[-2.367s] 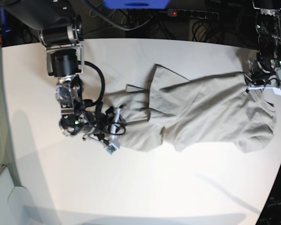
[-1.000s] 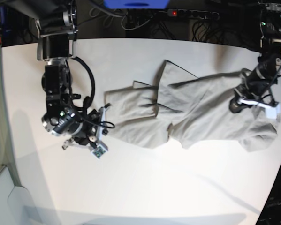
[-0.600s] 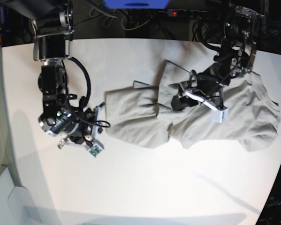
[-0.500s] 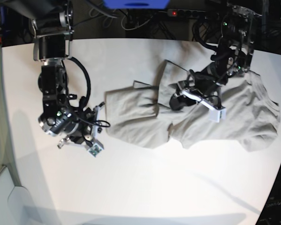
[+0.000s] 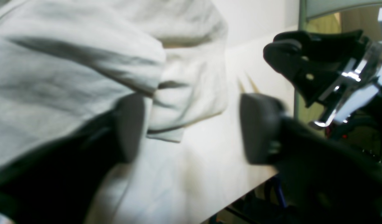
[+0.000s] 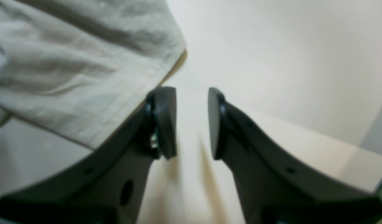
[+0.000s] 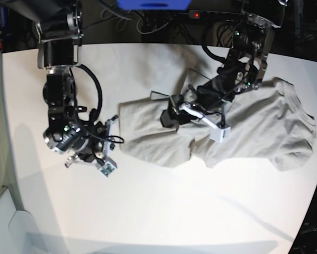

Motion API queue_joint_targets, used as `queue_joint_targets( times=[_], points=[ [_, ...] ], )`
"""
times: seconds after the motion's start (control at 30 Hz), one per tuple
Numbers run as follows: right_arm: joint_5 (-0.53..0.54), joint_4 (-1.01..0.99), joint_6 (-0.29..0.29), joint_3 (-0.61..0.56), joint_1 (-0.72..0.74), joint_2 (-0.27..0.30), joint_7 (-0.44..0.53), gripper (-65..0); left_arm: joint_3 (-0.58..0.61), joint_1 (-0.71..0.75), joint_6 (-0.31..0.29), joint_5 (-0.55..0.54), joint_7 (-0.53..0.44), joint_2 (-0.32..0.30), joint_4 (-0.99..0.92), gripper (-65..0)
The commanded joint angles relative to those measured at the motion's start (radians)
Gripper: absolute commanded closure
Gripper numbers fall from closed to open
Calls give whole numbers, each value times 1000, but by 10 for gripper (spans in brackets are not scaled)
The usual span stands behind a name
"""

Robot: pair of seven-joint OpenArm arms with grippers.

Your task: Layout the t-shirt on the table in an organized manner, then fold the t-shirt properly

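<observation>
A: At the worktop's far edge we count two arms. The right fingers (image 6: 191, 124), smooth dark rounded pads, stand slightly parted over bare worktop (image 7: 163, 211), holding nothing.

B: And one t-shirt (image 7: 264, 127), soft wrinkled grey-beige cotton, spread across the middle of the worktop, its hem just beside those fingers.

A: The left fingers (image 5: 191, 127) gape wide over a fold near its middle; we see nothing pinched.

B: The worktop is plain, smooth, white. Beyond its far edge we see dark cables (image 7: 200, 26).
</observation>
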Motion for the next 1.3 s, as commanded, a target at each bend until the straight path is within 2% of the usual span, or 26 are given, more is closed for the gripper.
queue_joint_targets(
  times=[0.0,0.07,0.13,0.37,0.5,0.6,0.7,0.87,0.9,0.97,1.27],
  points=[
    [10,20,-5,2,25,15,16,-186,-7,-14,-8,-8,-12,2,16,-538],
    [10,20,-5,2,25,18,16,-186,-8,-14,-8,-8,-16,2,16,-592],
    [10,20,-5,2,25,23,18,-185,-8,-14,-6,-8,-17,2,-5,-620],
    [10,20,-5,2,25,26,22,-185,-10,-39,0,-8,-17,48,-119,-620],
    [10,19,-5,2,25,26,25,-185,-2,-65,181,-8,-17,74,-128,-619],
    [10,19,-5,1,25,26,27,-185,-7,-77,234,-8,-17,79,-103,-613],
    [10,19,-5,1,25,26,27,-185,-7,-91,256,-8,-17,79,-96,-532],
    [10,12,-5,1,26,33,28,-185,-10,-93,284,-10,-19,89,-102,-304],
    [10,12,-5,1,28,41,28,-185,-11,-93,284,-10,-19,96,-102,-277],
    [10,11,-5,1,29,44,28,-184,-34,-93,284,-8,-19,106,-103,-255],
    [10,11,-5,1,26,64,28,-183,-119,-93,282,-8,-17,140,-160,-252]
  ],
)
